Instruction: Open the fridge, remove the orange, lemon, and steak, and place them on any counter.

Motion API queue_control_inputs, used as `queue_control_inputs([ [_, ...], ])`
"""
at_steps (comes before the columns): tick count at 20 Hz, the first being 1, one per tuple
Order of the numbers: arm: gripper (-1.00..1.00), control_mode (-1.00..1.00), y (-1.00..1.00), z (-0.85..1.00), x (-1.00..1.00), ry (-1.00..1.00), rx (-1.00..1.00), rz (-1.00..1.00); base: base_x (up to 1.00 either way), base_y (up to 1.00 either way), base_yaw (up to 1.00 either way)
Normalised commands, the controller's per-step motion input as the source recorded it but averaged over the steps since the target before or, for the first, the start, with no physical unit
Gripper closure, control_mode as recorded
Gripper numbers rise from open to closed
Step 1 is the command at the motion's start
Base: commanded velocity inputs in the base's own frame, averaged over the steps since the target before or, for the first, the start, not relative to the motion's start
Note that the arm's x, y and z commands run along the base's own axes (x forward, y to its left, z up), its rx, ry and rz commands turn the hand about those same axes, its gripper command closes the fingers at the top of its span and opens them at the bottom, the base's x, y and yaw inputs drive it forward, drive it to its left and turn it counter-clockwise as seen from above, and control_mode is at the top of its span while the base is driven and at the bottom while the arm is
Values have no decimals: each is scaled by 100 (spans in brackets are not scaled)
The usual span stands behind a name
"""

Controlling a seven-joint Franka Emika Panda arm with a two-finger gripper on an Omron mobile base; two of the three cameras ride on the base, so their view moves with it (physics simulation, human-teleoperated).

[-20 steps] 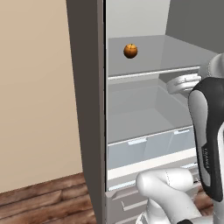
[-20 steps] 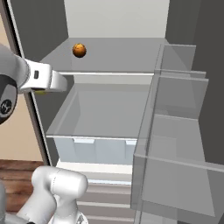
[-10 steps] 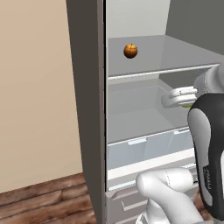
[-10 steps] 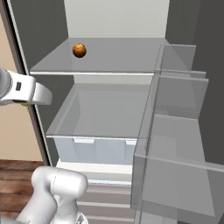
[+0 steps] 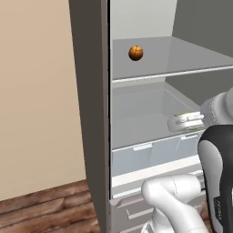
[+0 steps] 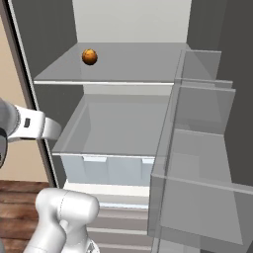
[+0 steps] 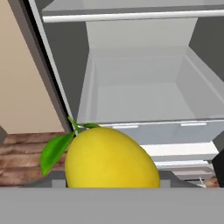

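Note:
The fridge (image 5: 89,113) stands open, its pale grey shelves showing. The orange (image 5: 135,53) sits alone on the upper glass shelf (image 6: 123,62), toward the left; it appears as the orange (image 6: 89,57) from the other side. My gripper (image 7: 112,177) is shut on the lemon (image 7: 109,159), a bright yellow fruit with a green leaf, held in front of the fridge's lower compartment. A sliver of the lemon (image 5: 187,114) shows at my hand in the left base view. A dark part of my arm peeks out at the right. The steak and the counter are out of view.
A clear drawer (image 6: 113,133) lies below the orange's shelf. Transparent door bins (image 6: 197,148) jut out on the right. A beige wall (image 5: 36,91) and wooden floor (image 5: 41,214) lie left of the fridge. My own white arm (image 5: 177,205) fills the lower foreground.
My hand has moved down in front of the fridge with the lemon. The orange has not moved.

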Motion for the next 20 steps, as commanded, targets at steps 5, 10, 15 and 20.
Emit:
queue_control_inputs([
  [5,100,-100,1,-9,-2,0,0,0,0,0,0],
  [10,100,-100,0,0,0,0,0,0,0,0,0],
  [15,100,-100,0,0,0,0,0,0,0,0,0],
  [20,100,-100,0,0,0,0,0,0,0,0,0],
])
